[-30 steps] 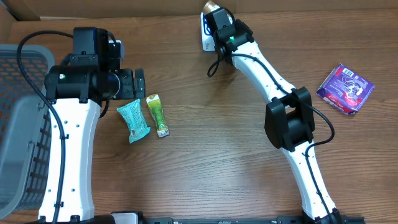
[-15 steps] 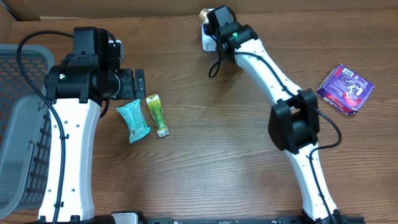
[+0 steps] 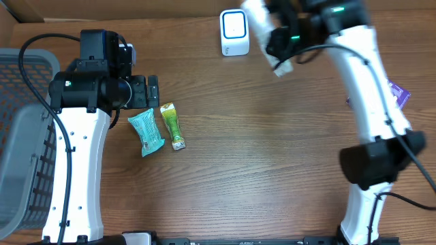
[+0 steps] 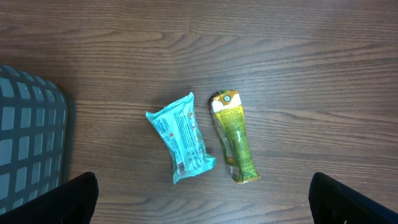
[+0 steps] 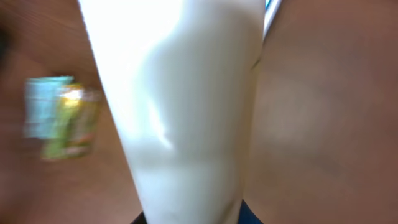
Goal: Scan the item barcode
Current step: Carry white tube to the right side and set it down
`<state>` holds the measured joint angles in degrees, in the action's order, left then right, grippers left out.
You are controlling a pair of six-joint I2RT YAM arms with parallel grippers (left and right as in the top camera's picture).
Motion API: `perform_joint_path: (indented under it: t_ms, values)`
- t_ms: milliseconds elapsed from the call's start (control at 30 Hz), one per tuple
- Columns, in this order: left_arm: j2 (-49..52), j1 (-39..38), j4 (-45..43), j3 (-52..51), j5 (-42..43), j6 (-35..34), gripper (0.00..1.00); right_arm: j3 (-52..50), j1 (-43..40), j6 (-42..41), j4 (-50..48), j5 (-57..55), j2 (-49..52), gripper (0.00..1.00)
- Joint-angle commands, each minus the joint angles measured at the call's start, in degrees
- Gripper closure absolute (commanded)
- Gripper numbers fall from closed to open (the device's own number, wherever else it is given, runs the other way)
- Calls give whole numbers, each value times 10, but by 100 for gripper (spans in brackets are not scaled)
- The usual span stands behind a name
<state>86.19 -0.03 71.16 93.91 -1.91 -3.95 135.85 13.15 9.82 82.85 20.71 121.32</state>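
Mock shop checkout: wood table [image 3: 238,177], white scanner [image 3: 234,32], grey basket [image 3: 8,68], teal packet [image 3: 146,132], green packet [image 3: 173,126]

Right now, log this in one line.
left hand: open, near teal packet, green packet | right hand: shut on white item | scanner: beside item

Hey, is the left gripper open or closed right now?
Open. In the left wrist view the left gripper has its fingers at opposite bottom corners, wide apart, holding nothing.
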Motion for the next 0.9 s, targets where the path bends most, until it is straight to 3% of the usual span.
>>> perform_joint_path:
  t_ms: [0,167,500,733,867]
  values:
    - [3,0,0,7,5,1,1,5,-63,-68,30,113,-9,96]
    - [3,0,0,7,5,1,0,-62,-127,-129,26,60,-4,96]
    - [3,0,0,7,5,1,1,-284,-178,-299,-145,-110,-4,96]
    - [3,0,0,7,5,1,0,-374,-182,-304,-263,-157,-4,96]
    - [3,0,0,7,5,1,1,-396,-182,-304,-276,-158,-4,94]
